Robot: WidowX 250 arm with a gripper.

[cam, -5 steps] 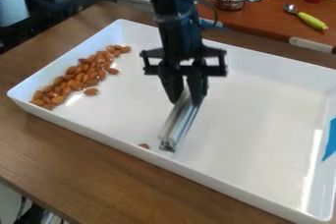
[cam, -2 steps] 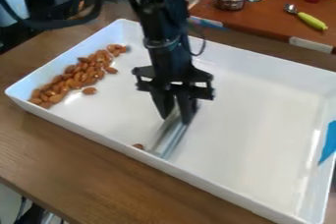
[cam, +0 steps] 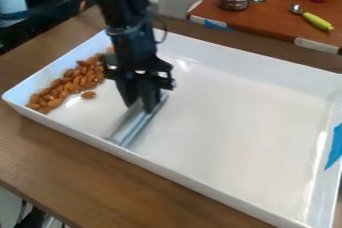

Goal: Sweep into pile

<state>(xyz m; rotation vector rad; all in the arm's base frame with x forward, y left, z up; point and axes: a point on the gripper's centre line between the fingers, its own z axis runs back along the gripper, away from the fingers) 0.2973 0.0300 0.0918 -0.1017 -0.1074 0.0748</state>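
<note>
With the gripper (cam: pixel 141 106) pinched on the metal bar (cam: pixel 137 126), hold its lower edge flat to the white tray (cam: pixel 234 122) and ease toward the almonds (cam: pixel 63 86) massed by the view's left end (one lies just beside), stopping at gentle contact.

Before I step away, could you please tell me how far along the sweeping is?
Mostly done: the visible almonds lie largely massed at one end of the tray. In hand: the gripper holds the bar beside them. Left: a stray almond at the pile's edge.
</note>
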